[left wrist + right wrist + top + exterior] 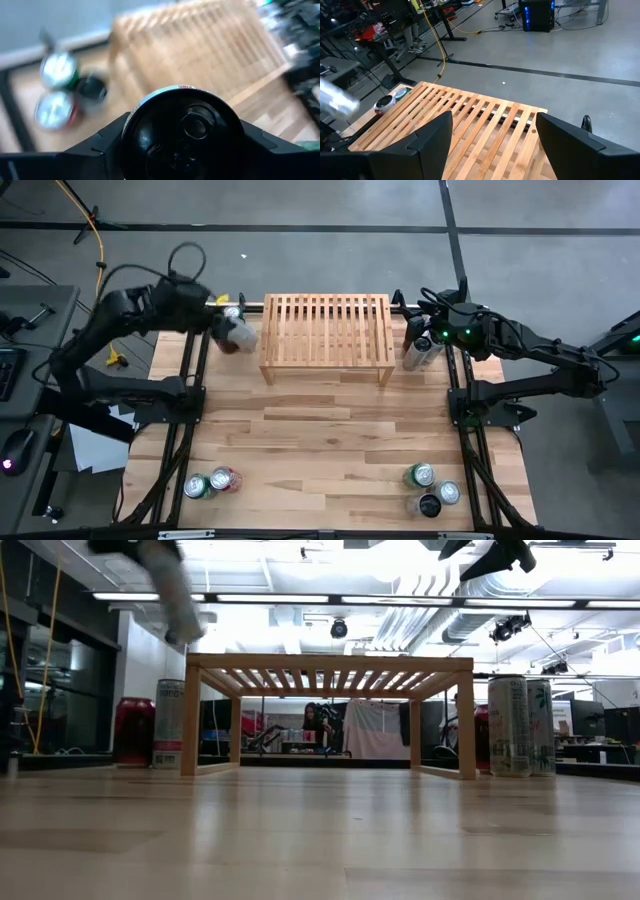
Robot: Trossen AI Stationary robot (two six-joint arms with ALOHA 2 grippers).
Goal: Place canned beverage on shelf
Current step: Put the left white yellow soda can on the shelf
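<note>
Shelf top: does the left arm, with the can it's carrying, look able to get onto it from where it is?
Probably yes. The left gripper holds a can raised beside the shelf, whose slatted top shows nothing on it; the right gripper waits past the opposite end.

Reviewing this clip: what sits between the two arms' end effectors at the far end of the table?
The shelf, nothing on its slats in the high view. The left end effector holds a can off one end; the right end effector, open, is off the other.

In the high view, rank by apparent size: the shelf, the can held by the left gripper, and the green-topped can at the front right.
1. The shelf, clearly largest.
2. The can held tilted in the left gripper.
3. The green-topped can, showing only its top; the tilted can shows its side, so this order is unsure.
</note>
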